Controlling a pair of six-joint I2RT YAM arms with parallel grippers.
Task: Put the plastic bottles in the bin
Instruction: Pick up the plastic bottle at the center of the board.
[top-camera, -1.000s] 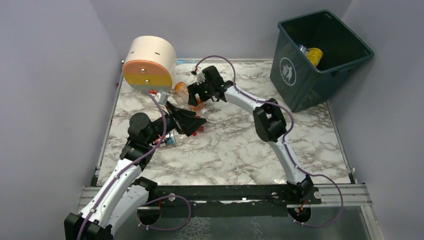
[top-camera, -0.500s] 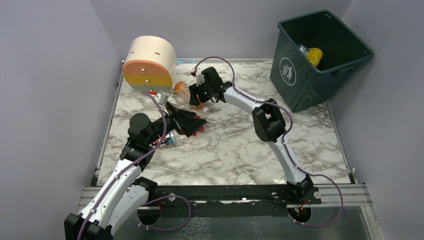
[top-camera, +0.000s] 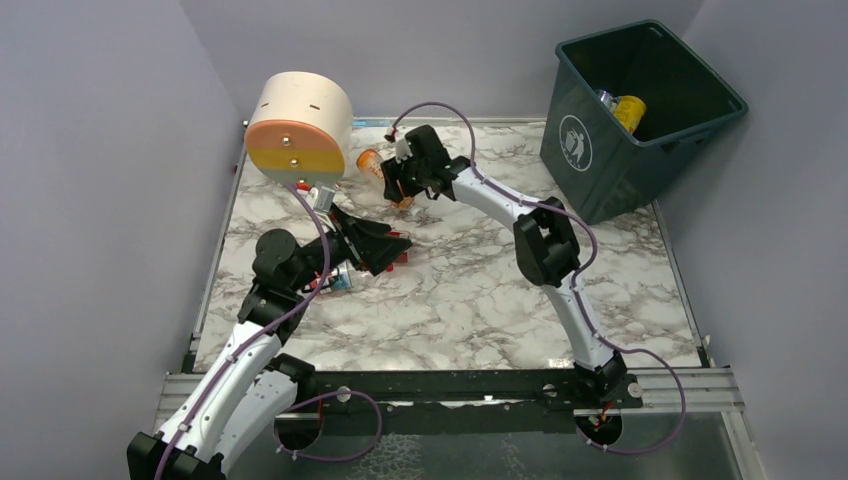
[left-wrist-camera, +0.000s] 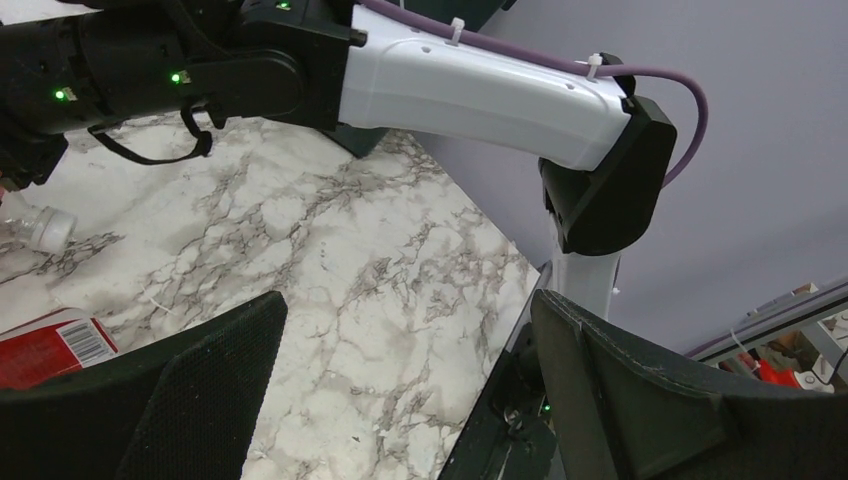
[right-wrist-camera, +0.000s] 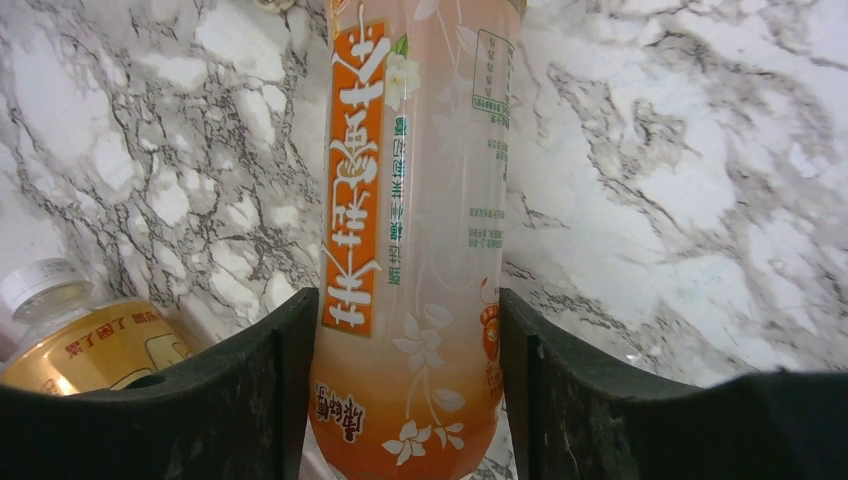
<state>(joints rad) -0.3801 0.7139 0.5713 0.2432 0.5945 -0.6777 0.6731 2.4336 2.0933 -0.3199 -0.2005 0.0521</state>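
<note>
My right gripper (right-wrist-camera: 405, 330) is shut on an orange-tinted plastic bottle (right-wrist-camera: 415, 200) with an orange label, both fingers pressed against its sides. From above, that gripper (top-camera: 398, 185) is at the back of the table with the bottle's orange end (top-camera: 371, 160) sticking out left. A yellow bottle with a white cap (right-wrist-camera: 85, 345) lies beside it. My left gripper (top-camera: 388, 245) stands open and empty (left-wrist-camera: 405, 310) over the marble. More bottles (top-camera: 335, 279) lie under the left arm, one with a red label (left-wrist-camera: 50, 348). The dark teal bin (top-camera: 590, 160) stands at the back right with a yellow bottle (top-camera: 629, 111) inside.
A cream cylinder with an orange and green face (top-camera: 298, 128) lies at the back left, close to the right gripper. The left wrist's camera (top-camera: 322, 192) sits just below it. Grey walls enclose the table on three sides.
The right gripper closed on the orange bottle and lifted it slightly toward the back. The left arm shifted a little and stayed open.
</note>
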